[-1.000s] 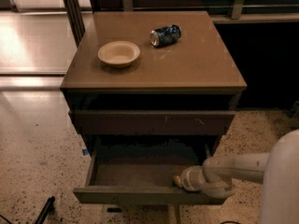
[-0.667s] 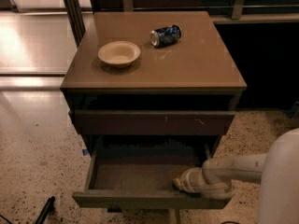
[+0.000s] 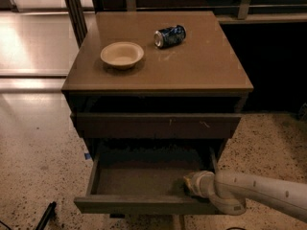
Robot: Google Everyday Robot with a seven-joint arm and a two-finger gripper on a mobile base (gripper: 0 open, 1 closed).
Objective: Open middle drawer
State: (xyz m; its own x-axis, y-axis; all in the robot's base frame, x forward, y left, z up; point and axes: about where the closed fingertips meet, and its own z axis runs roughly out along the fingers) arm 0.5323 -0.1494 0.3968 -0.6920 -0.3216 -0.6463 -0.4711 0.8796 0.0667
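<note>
My arm [image 3: 261, 190] comes in from 4 o'clock, and its end effector [image 3: 191, 184] sits at 5 o'clock inside the middle drawer [image 3: 139, 182], at the drawer's right front corner. I cannot tell whether it is spread or pressed together. The drawer stands pulled out at 6 o'clock, under the upper front [image 3: 153, 126]. Beyond, on the table [image 3: 201, 73], there is a bowl [image 3: 122, 54] at 11 o'clock and a can [image 3: 170, 36] lying at 12.

One brown cabinet [image 3: 201, 75] carries one pale bowl [image 3: 122, 54] and one blue soda can [image 3: 170, 36]. Two drawers show: one upper drawer [image 3: 156, 125] and one middle drawer [image 3: 136, 182], standing open. One robot arm [image 3: 264, 191] ends in one gripper [image 3: 189, 184], which sits in the middle drawer's right front corner.
</note>
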